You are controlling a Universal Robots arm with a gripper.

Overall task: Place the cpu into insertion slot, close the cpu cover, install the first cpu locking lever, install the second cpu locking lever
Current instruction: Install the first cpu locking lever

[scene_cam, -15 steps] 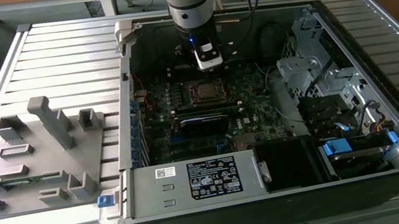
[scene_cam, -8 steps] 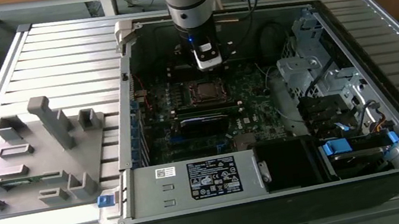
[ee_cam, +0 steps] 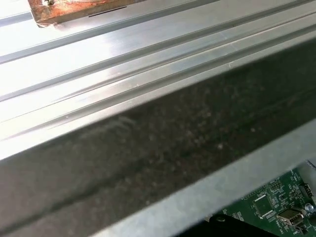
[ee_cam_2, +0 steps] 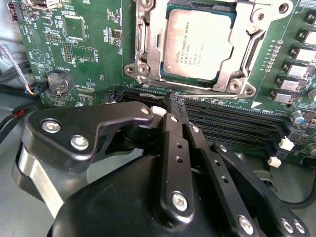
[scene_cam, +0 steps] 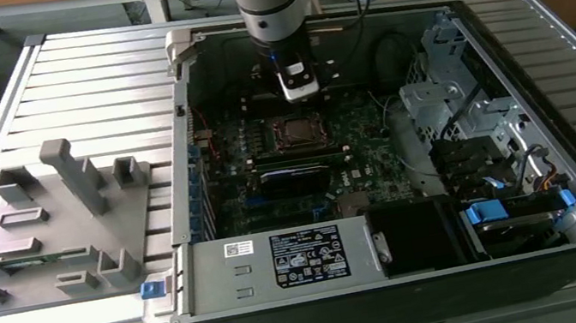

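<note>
Dull metal cpu (ee_cam_2: 197, 44), shiny metal cpu cover (ee_cam_2: 245, 58) (matt motherboard (ee_cam_2: 98, 84)).

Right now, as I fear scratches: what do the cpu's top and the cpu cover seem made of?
The cpu top looks like matte metal, grey with a soft sheen. The cpu cover looks like bare stamped steel, probably: silvery, thin, glinting at its edges.

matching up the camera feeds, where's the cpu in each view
exterior view: the cpu sits mid-board on the green motherboard inside the open case, just under the pincer.
second wrist view: the cpu lies framed by the silvery cpu cover, beyond the pincer.
first wrist view: the case edge and a corner of the board.
shared landmark: the green motherboard.
</note>
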